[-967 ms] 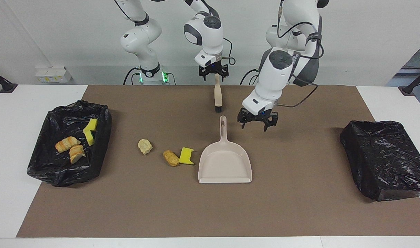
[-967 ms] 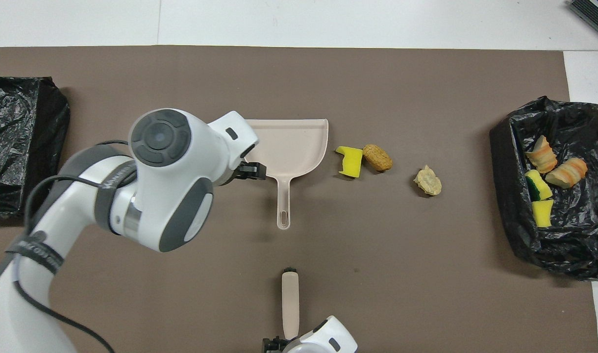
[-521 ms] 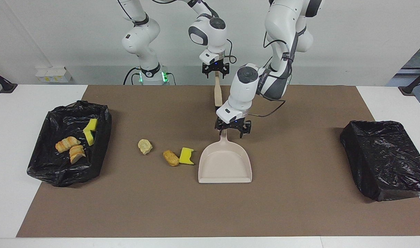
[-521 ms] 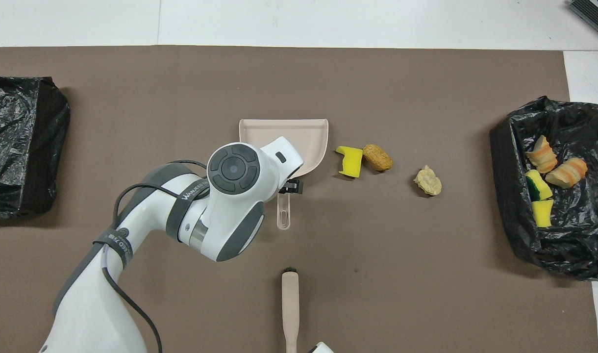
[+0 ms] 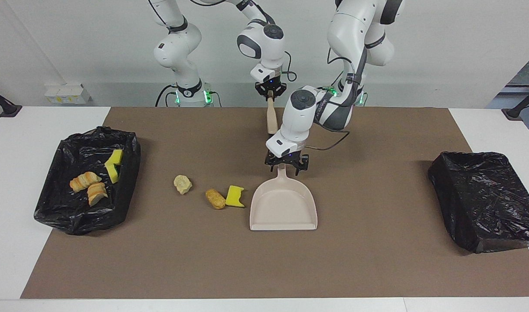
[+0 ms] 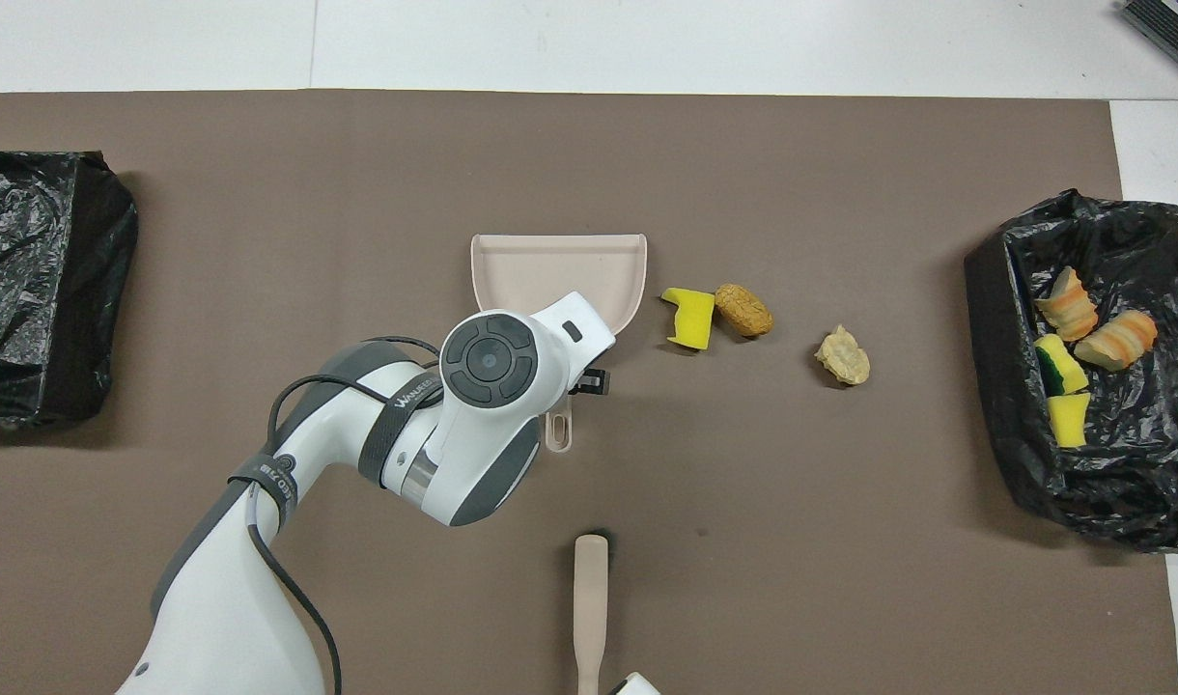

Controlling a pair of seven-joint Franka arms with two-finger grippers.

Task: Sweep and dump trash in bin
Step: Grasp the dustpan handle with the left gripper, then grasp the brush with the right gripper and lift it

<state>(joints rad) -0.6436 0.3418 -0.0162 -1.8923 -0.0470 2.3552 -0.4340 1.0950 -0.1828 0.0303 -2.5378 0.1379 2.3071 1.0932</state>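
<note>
Mostly the scene is a white table covered by a brown mat, with a pale wall rising where the robots stand. Each end of the mat carries a bin lined with black plastic. The bin at the right arm's end holds part of the trash: two yellow sponge chunks and tan bread pieces. The bin at the left arm's end shows only its liner.

Three scraps lie loose on the mat in a row: a pale lumpy piece, a golden-brown piece and a yellow sponge chunk touching it. That chunk sits just beside the beige dustpan, which lies flat with its handle pointing toward the robots.

The left gripper is down at the dustpan's handle, its fingers spread to either side of it; in the overhead view the arm's wrist hides most of the handle. The right gripper is clamped on the handle of the beige brush, which is held about level over the mat, pointing away from the robots
</note>
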